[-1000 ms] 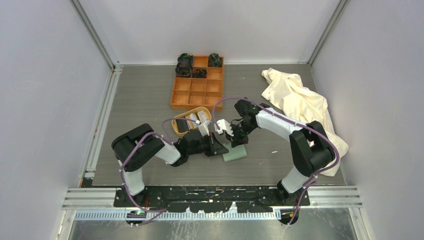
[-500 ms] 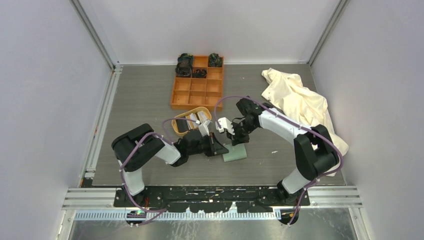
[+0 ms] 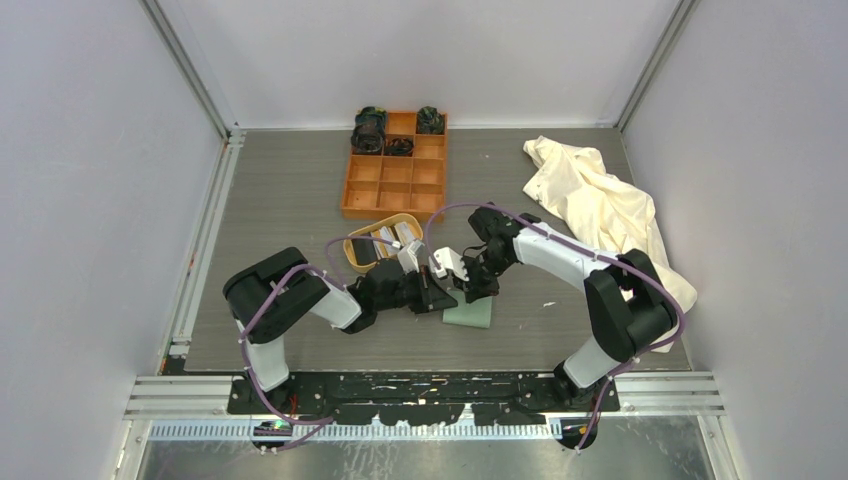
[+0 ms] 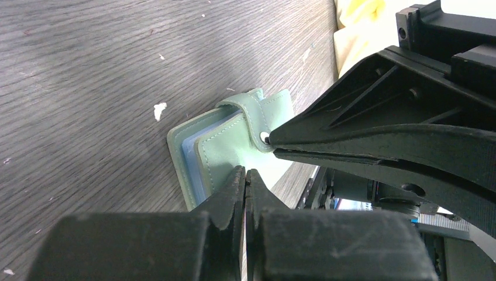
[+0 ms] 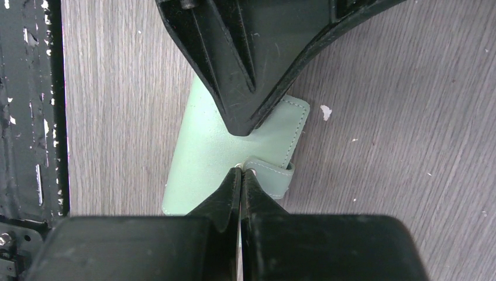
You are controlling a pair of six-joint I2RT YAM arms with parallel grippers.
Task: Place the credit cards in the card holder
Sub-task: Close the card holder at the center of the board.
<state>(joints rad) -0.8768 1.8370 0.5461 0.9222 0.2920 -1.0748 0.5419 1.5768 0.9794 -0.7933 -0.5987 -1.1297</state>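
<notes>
At centre-left of the overhead view, spare credit cards [image 3: 390,238] lie in the oval tray [image 3: 383,219]. Just right of it, the left gripper [image 3: 441,298], fingers clenched on nothing, pins the folded green card holder [image 3: 470,316] to the table at mid-frame. The right gripper [image 3: 480,292], likewise clenched and empty, rests on the holder, its tips now on the strap's snap [image 4: 264,138]; the holder has slid slightly toward the lower edge. A pale blue card edge [image 4: 187,157] shows between the covers. The arms appear to be working the snap, though cards remain in the tray.
</notes>
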